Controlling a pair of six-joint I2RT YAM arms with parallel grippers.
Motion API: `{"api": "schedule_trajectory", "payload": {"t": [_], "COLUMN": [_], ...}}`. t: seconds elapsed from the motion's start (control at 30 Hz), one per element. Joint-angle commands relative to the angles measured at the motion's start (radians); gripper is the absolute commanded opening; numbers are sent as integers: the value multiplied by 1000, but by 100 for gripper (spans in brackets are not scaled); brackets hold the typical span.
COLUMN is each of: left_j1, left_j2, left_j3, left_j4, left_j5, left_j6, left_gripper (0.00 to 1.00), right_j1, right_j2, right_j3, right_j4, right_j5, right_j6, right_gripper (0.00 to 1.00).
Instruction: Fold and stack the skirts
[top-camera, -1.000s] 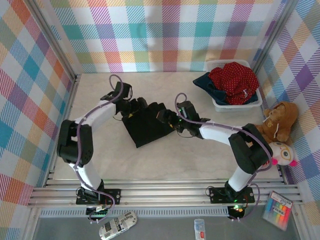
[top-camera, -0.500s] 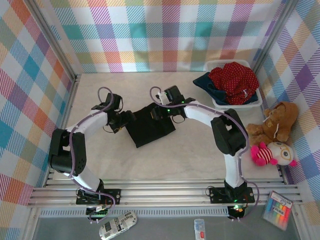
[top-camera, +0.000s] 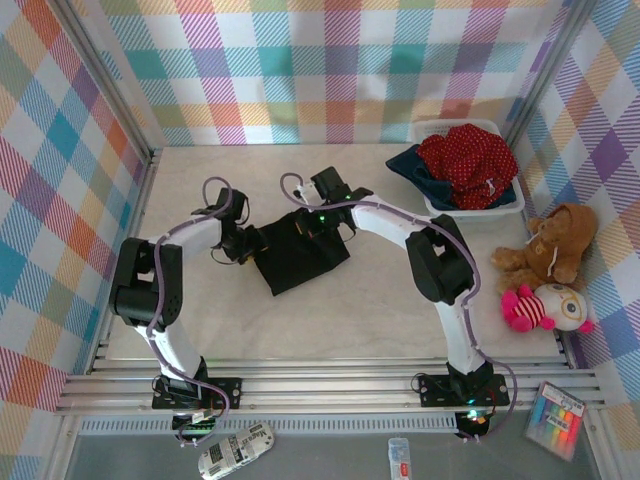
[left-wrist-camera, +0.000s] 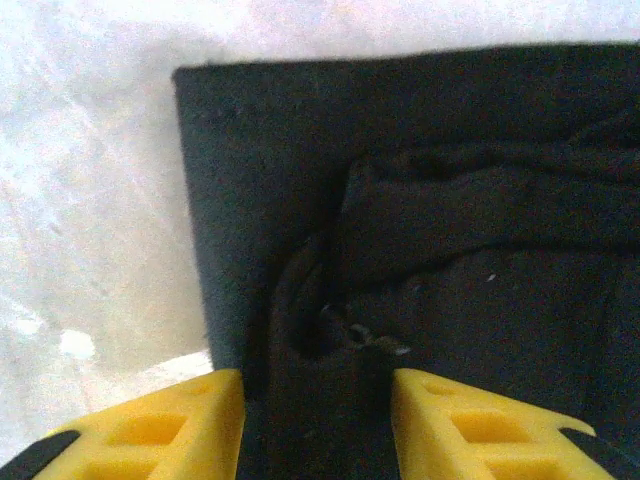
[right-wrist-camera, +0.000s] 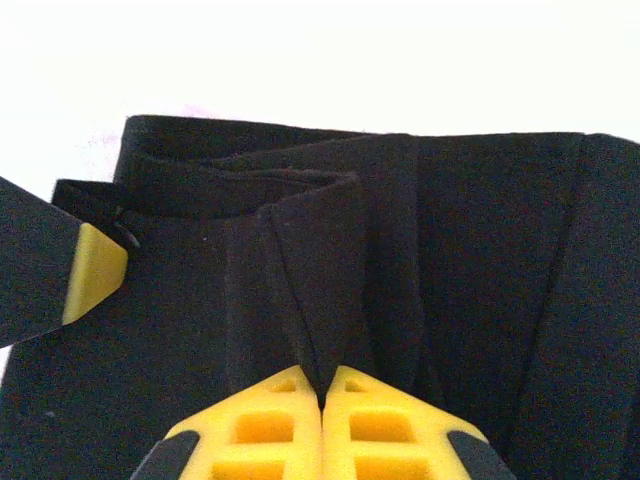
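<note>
The plain black skirt (top-camera: 302, 258) lies partly folded on the table's middle. My left gripper (top-camera: 250, 243) is at its left edge; in the left wrist view, the yellow fingers (left-wrist-camera: 160, 425) of the left gripper (left-wrist-camera: 318, 400) stand open over the black skirt (left-wrist-camera: 450, 250), not yet holding it. My right gripper (top-camera: 316, 222) sits at the skirt's far edge. Up close the right gripper (right-wrist-camera: 322, 385) is shut on a raised pleat of black skirt (right-wrist-camera: 480, 260). The red dotted skirt (top-camera: 468, 163) and a dark blue denim skirt (top-camera: 412, 166) lie in the basket.
The white mesh basket (top-camera: 478, 211) stands at the back right. A brown teddy bear (top-camera: 552, 243) and a pink and white plush toy (top-camera: 550, 308) lie at the right wall. Bare tabletop (top-camera: 330, 320) runs in front of the skirt.
My right gripper has swung from the skirt's right side to its far edge. My left gripper has shifted down and left to the skirt's left edge. The skirt's top now looks more gathered.
</note>
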Motion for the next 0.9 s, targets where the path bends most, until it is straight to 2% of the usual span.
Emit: {"api": "schedule_trajectory", "payload": {"t": [0.0, 0.07, 0.2, 0.33, 0.5, 0.63, 0.7, 0.87], "left_j1": [16, 27, 29, -4, -5, -14, -14, -9], "left_j2": [10, 34, 133, 224, 292, 338, 310, 158], "left_j3": [54, 67, 135, 232, 299, 412, 440, 424], "left_j4": [11, 11, -22, -71, -63, -142, -174, -236], "left_j5": [-8, -28, -40, -86, -65, -56, -84, -182], "left_j6": [24, 30, 83, 146, 191, 254, 255, 192], "left_gripper": [29, 20, 13, 13, 17, 24, 33, 75], "right_j1": [-53, -90, -130, -131, -132, -132, -131, -126], "right_j2": [-56, -18, 90, 132, 122, 57, -8, -178], "right_j3": [-13, -20, 53, 86, 77, 7, -51, -187], "right_j4": [24, 15, -58, -95, -150, -155, -131, -90], "right_j5": [-46, -60, -145, -162, -62, 58, 79, 27], "right_j6": [145, 214, 268, 282, 336, 396, 412, 415], "right_gripper": [0, 0, 0, 1, 3, 17, 28, 47]}}
